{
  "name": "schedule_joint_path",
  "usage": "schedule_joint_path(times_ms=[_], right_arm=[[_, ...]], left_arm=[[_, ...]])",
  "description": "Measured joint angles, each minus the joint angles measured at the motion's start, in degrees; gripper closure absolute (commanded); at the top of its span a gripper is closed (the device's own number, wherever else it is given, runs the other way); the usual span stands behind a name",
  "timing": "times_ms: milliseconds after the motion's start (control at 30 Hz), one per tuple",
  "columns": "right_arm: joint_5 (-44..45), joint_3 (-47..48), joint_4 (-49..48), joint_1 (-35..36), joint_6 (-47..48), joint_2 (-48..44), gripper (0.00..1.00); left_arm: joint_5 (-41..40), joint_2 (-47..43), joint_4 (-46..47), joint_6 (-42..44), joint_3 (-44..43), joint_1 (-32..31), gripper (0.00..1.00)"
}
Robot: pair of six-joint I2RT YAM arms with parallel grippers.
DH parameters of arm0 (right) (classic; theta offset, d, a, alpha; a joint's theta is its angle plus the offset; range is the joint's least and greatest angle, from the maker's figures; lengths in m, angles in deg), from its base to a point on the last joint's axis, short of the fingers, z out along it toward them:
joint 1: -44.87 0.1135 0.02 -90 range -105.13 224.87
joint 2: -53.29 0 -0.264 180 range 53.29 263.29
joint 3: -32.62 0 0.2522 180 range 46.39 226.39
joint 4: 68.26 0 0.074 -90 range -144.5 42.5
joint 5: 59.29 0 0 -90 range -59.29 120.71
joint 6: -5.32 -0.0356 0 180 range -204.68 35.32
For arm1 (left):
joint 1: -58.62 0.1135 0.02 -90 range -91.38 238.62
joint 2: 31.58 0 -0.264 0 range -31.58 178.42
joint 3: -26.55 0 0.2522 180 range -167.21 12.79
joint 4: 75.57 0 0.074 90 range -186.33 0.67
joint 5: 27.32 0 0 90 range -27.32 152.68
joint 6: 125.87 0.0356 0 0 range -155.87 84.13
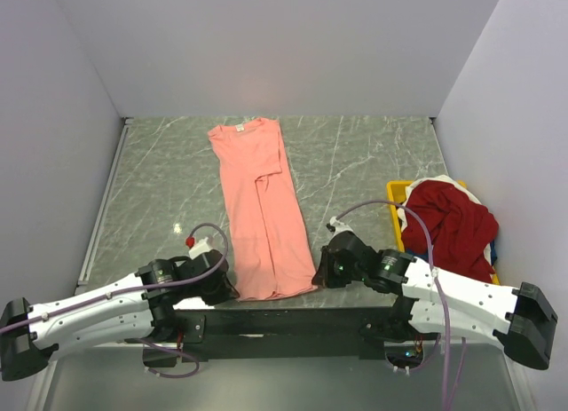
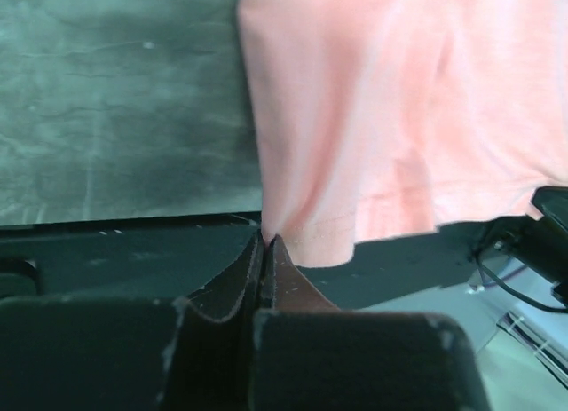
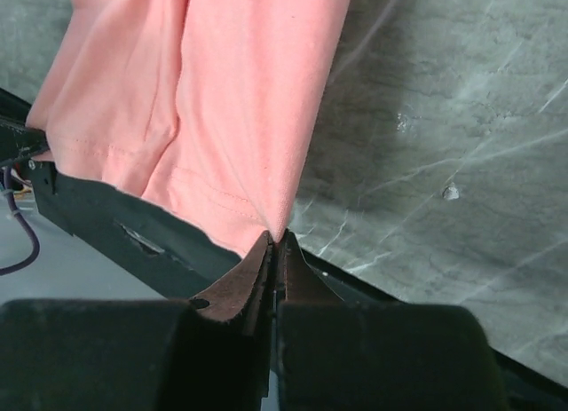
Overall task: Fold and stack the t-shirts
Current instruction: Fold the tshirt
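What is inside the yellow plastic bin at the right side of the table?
A crumpled deep red cloth t-shirt heaps over the yellow plastic bin, with white cloth and a bit of dark blue cloth showing at its edges. Anything underneath is hidden.

Yellow bin (image 1: 393,191) mostly hidden under red t-shirt (image 1: 453,225); pink t-shirt (image 2: 399,118) cut off at top, both wrist cams.

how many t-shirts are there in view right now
2 for sure: the pink t-shirt lies lengthwise mid-table, the red t-shirt is heaped in the yellow bin at right. White cloth and dark blue cloth under it may be more.
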Motion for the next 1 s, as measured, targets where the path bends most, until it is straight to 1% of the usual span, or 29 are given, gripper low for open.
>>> schedule_joint_path(times_ms=[133, 267, 333, 400, 500, 600, 800, 1000], right_arm=[[1.09, 4.59, 3.23, 0.04, 2.12, 1.64, 1.0], [3.02, 10.29, 4.9, -0.5, 5.25, 7.13, 1.0], [3.48, 13.42, 5.2, -2.84, 7.19, 10.23, 1.0], [4.04, 17.18, 5.66, -6.01, 9.09, 13.92, 1.0], [5.07, 23.61, 5.6, -10.16, 11.43, 20.06, 1.0], [5.18, 31.3, 5.09, -14.16, 13.73, 27.3, 1.0], [4.94, 47.21, 4.11, -19.91, 17.38, 42.73, 1.0], [2.58, 59.84, 3.96, -24.5, 19.12, 55.39, 1.0]], left_arm=[[-1.22, 1.27, -0.63, 0.98, -2.4, -0.04, 0.99], [-4.72, 3.74, -0.5, 2.67, -4.37, 0.48, 1.0], [-6.25, 5.38, -0.04, 4.33, -5.81, 2.12, 1.0], [-6.91, 7.58, 1.77, 7.1, -7.37, 6.16, 1.0], [-6.54, 11.45, 6.51, 12.13, -9.4, 14.58, 0.99], [-6.69, 17.4, 10.54, 16.57, -12.52, 22.01, 0.99], [-6.84, 28.33, 16.94, 20.61, -20.9, 29.68, 0.99], [-6.21, 38.71, 21.09, 22.53, -28.15, 35.8, 0.99]])
